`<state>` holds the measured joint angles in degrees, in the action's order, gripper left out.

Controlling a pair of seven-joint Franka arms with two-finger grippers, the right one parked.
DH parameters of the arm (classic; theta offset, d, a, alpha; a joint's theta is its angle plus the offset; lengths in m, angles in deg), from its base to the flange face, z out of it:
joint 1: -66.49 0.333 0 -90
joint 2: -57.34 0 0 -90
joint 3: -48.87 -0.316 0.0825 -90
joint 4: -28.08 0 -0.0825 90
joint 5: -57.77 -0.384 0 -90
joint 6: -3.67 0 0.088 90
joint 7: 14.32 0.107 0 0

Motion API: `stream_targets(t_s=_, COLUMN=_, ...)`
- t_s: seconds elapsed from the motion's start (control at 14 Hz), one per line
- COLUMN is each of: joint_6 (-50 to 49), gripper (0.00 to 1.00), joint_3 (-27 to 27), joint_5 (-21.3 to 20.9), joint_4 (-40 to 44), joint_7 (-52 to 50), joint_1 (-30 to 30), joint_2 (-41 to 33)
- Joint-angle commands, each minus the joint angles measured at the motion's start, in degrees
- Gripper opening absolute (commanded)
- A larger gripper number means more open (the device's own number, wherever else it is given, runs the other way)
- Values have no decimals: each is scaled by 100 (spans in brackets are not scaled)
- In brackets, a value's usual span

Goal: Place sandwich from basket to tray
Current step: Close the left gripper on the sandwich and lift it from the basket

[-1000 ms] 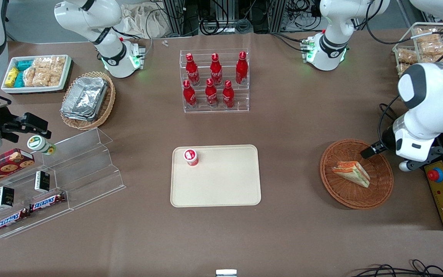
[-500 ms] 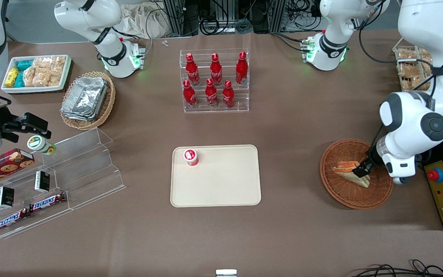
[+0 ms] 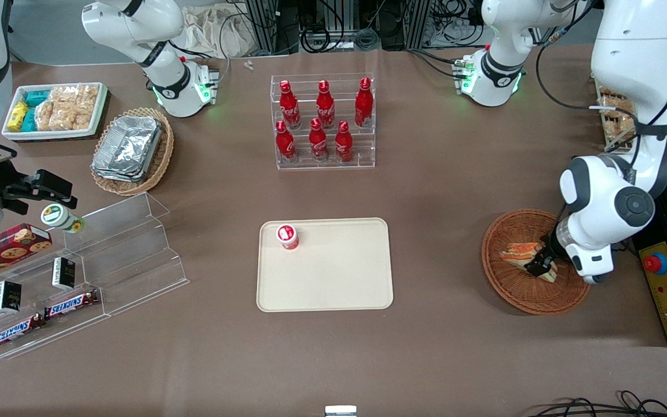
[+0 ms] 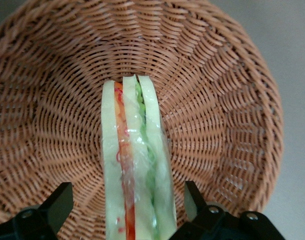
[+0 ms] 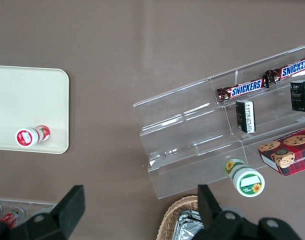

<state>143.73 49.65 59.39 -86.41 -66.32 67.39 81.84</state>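
Claw spread astride sandwich, fingers flanking its long axis, in basket.

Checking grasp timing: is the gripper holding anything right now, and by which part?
Nothing is held yet. The gripper is open in the basket, its fingers either side of the sandwich's wide end, not touching it.

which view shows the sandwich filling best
The left wrist view: the sandwich lies in the basket, its orange-red and green layers facing the camera, between the open claw's fingers. The front view shows it small, partly covered by the claw. The right wrist view misses it.
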Motion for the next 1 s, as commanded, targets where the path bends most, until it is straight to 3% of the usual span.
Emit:
stream_targets(t_s=0.0, joint_6=416, gripper=99, joint_3=-24, joint_5=-189, joint_4=-47, joint_7=-250, joint_1=7, joint_2=169)
stream_targets(t_s=0.14, joint_6=504, gripper=94, joint_3=-24, joint_5=-189, joint_4=-30, joint_7=-250, joint_1=7, joint_2=239)
stream_targets(t_s=0.21, joint_6=548, gripper=85, joint_3=-24, joint_5=-189, joint_4=-12, joint_7=-267, joint_1=7, joint_2=231)
stream_targets(t_s=0.36, joint_6=539, gripper=39, joint_3=-24, joint_5=-233, joint_4=23, joint_7=-521, joint_1=15, joint_2=117)
stream_targets(t_s=0.5, joint_6=391, gripper=0, joint_3=-24, joint_5=-242, joint_4=-20, joint_7=-610, joint_1=50, joint_2=-181)
stream_targets(t_s=0.71, joint_6=-538, gripper=0, joint_3=-7, joint_5=-260, joint_4=163, joint_7=-619, joint_1=7, joint_2=-664)
stream_targets(t_s=0.93, joint_6=-2188, gripper=0, joint_3=37, joint_5=-260, joint_4=1004, joint_7=-636, joint_1=-72, joint_2=-1034)
